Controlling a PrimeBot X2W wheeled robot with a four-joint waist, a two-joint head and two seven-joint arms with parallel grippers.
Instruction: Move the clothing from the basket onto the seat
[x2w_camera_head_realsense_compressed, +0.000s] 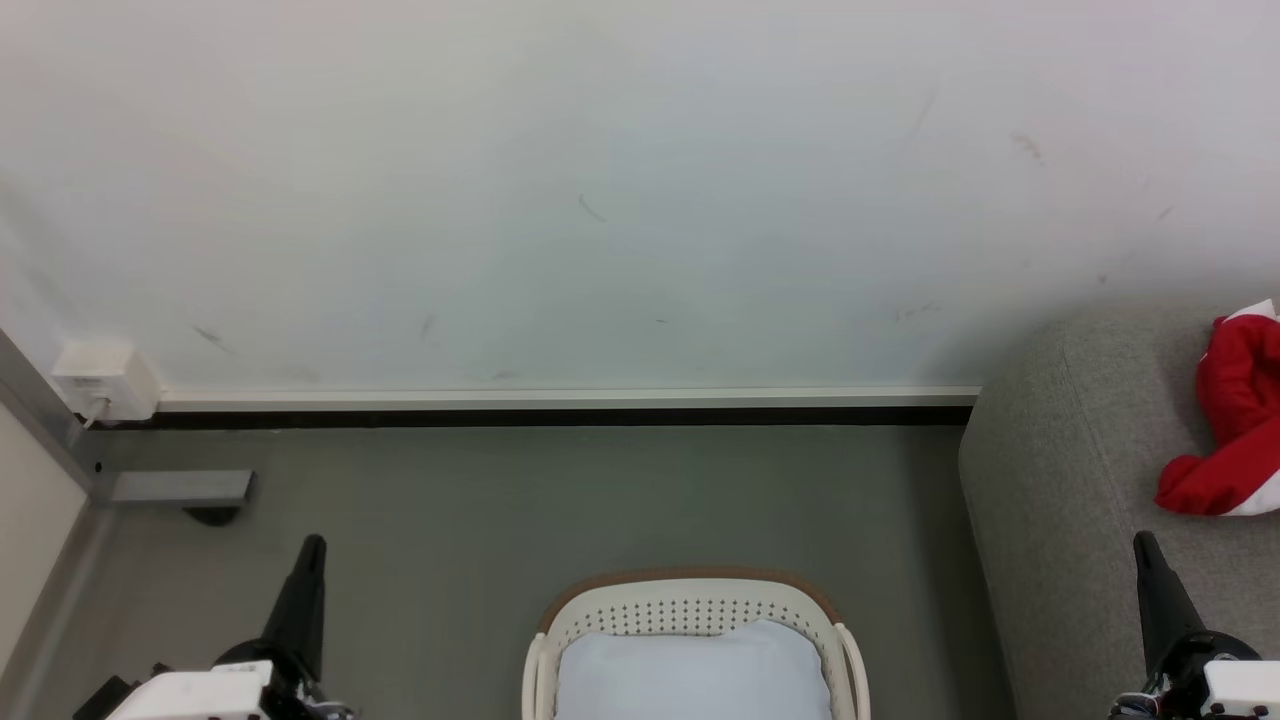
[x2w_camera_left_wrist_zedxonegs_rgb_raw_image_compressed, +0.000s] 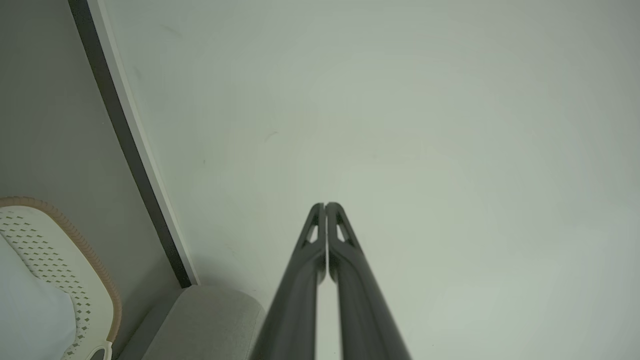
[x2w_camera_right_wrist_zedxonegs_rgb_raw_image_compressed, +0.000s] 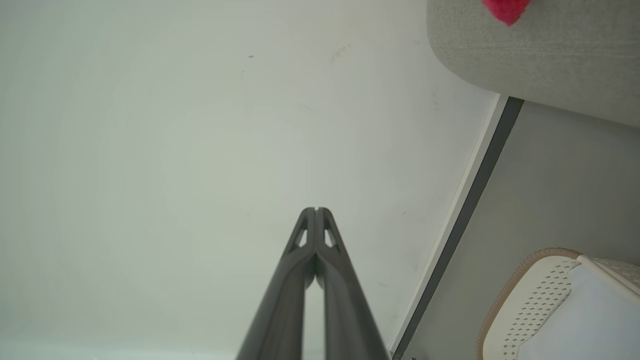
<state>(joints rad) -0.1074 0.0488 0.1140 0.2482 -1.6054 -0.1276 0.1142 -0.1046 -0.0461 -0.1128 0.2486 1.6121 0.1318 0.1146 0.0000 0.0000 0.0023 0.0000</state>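
Note:
Red clothing (x2w_camera_head_realsense_compressed: 1228, 425) with white panels lies bunched on the grey seat (x2w_camera_head_realsense_compressed: 1060, 480) at the right edge; a scrap of its red (x2w_camera_right_wrist_zedxonegs_rgb_raw_image_compressed: 506, 9) shows in the right wrist view on the seat (x2w_camera_right_wrist_zedxonegs_rgb_raw_image_compressed: 550, 50). The cream basket (x2w_camera_head_realsense_compressed: 690, 610) with a brown rim sits low in the middle, holding a pale bluish-white pad (x2w_camera_head_realsense_compressed: 695, 675). My left gripper (x2w_camera_head_realsense_compressed: 312, 545) is shut at the lower left, left of the basket, fingertips together (x2w_camera_left_wrist_zedxonegs_rgb_raw_image_compressed: 325, 205). My right gripper (x2w_camera_head_realsense_compressed: 1145, 545) is shut at the lower right, in front of the seat, its tips closed (x2w_camera_right_wrist_zedxonegs_rgb_raw_image_compressed: 315, 210). Neither holds anything.
A white wall (x2w_camera_head_realsense_compressed: 600, 200) with a baseboard (x2w_camera_head_realsense_compressed: 560, 400) stands behind grey floor (x2w_camera_head_realsense_compressed: 560, 500). A white wall box (x2w_camera_head_realsense_compressed: 105, 380) and a grey metal bracket (x2w_camera_head_realsense_compressed: 180, 488) sit at the far left. The basket rim (x2w_camera_left_wrist_zedxonegs_rgb_raw_image_compressed: 95, 265) and seat corner (x2w_camera_left_wrist_zedxonegs_rgb_raw_image_compressed: 210, 320) show in the left wrist view.

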